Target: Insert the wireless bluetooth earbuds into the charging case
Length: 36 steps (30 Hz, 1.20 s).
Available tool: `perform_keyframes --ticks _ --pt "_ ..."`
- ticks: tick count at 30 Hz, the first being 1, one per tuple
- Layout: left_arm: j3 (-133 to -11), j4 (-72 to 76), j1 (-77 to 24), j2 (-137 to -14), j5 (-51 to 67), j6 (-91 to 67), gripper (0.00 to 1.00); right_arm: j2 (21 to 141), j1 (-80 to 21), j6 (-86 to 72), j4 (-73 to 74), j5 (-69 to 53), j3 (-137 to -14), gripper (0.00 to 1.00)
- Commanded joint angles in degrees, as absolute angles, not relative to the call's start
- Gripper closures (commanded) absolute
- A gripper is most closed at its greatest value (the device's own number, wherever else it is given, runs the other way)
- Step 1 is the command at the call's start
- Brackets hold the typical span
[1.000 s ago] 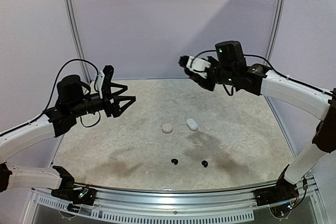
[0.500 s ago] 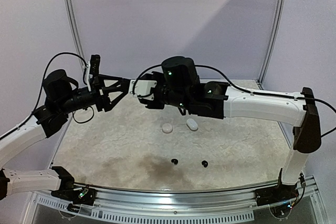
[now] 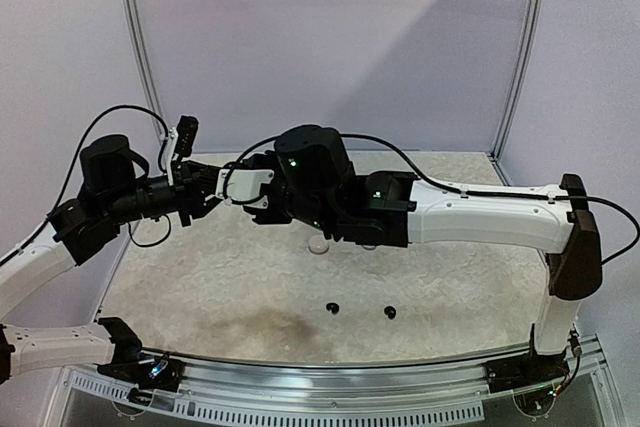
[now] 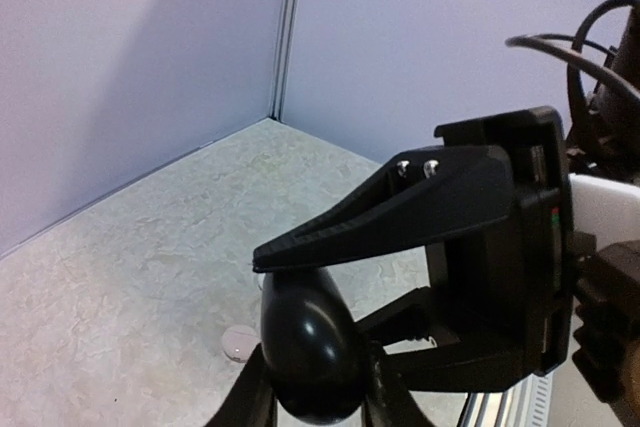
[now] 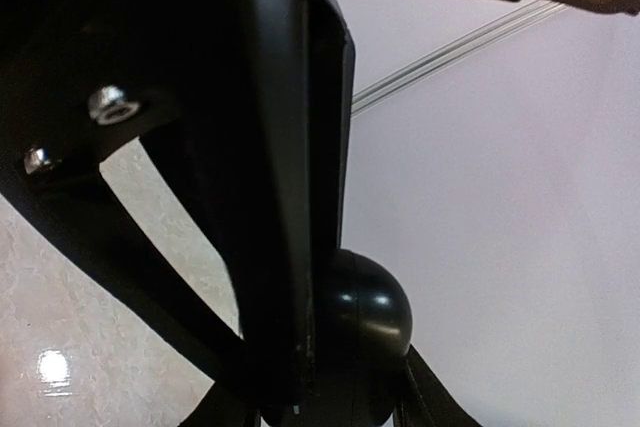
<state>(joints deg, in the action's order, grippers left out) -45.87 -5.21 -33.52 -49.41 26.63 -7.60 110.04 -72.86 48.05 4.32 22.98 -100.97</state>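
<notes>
A glossy black charging case (image 4: 305, 337) hangs in the air at the back left, between both grippers. In the left wrist view my left gripper (image 4: 315, 387) has a finger pressed on each side of it. The same case (image 5: 375, 307) sits between the fingers of my right gripper (image 5: 335, 392), partly covered by a left finger. From above, the left gripper (image 3: 203, 195) and right gripper (image 3: 228, 190) meet tip to tip. Two black earbuds (image 3: 333, 308) (image 3: 390, 313) lie on the table near the front.
A white pebble-like case (image 3: 319, 244) lies mid-table just under the right forearm (image 3: 470, 217), which stretches across the table. The same white case (image 4: 240, 342) shows below the black one. Walls and a corner post (image 4: 287, 37) close the back.
The right arm swung left across the table, carrying the black case to the left gripper. The left jaws, wide open before, have closed on the case. The second white case is now hidden.
</notes>
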Motion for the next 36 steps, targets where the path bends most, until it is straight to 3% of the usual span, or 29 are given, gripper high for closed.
perform_keyframes --ticks 1,3,7,8,10,13,17,22,26,33,36 --pt "-46.82 -8.51 -34.19 -48.77 24.1 -6.86 0.89 110.47 -73.98 48.05 5.17 24.49 -102.01 0.87" --pt "-46.55 -8.14 -34.19 -48.62 24.62 -6.94 1.0 110.35 -73.92 47.9 5.18 24.03 -101.59 0.86" --pt "-45.67 -6.91 -34.19 -47.96 25.73 -6.43 1.0 109.93 -73.97 47.25 5.25 22.67 -100.8 0.76" --pt "-45.44 -6.37 -34.19 -47.85 26.32 -6.08 1.0 109.79 -73.91 46.59 5.57 22.39 -100.8 0.66" --pt "-45.18 -5.76 -34.2 -47.56 28.39 -5.52 1.0 108.99 -73.47 44.06 7.5 21.43 -100.83 0.32" --pt "-44.64 -5.53 -34.1 -47.25 32.21 -3.43 1.0 106.42 -71.3 36.89 14.12 13.64 -99.8 0.03" --pt "-43.21 -4.78 -34.02 -46.63 38.0 0.89 1.0 97.54 -67.38 27.18 15.75 -7.41 -92.81 0.01" --pt "-42.72 -3.44 -33.77 -47.65 43.02 4.25 1.0 91.33 -61.83 10.66 8.18 -22.29 -86.9 0.02" --pt "-42.89 -2.45 -33.75 -48.19 45.23 5.66 1.0 93.36 -61.02 5.62 10.12 -26.04 -89.44 0.12" --pt "-42.65 -2.27 -33.93 -47.97 45.1 4.94 1.0 101.36 -61.0 2.63 16.06 -28.76 -98.21 0.2" --pt "-42.71 -2.28 -33.93 -47.95 44.94 4.81 1.0 103.41 -61.01 2.06 16.58 -30.41 -99.73 0.32"
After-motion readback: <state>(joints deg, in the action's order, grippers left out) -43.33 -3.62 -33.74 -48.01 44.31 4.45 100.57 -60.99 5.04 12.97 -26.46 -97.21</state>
